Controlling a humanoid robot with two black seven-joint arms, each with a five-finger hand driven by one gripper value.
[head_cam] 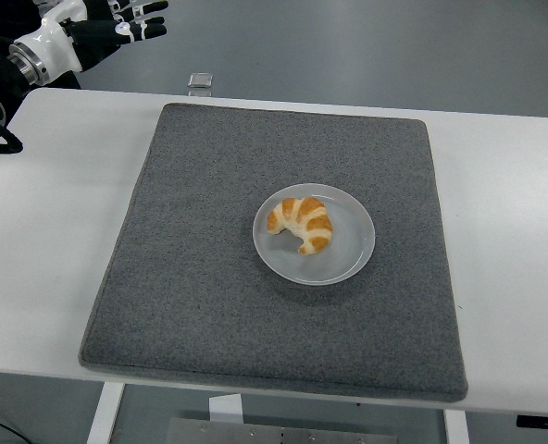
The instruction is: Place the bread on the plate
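Note:
A golden croissant (302, 222) lies on a small white plate (346, 248) in the middle of a grey mat (200, 268). My left hand (130, 18) is at the picture's top left corner, far from the plate, raised beyond the table's far edge. Its fingers are spread and hold nothing. My right hand is out of view.
The grey mat covers most of the white table (43, 231). A small clear object (199, 80) sits at the table's far edge, just behind the mat's far left corner.

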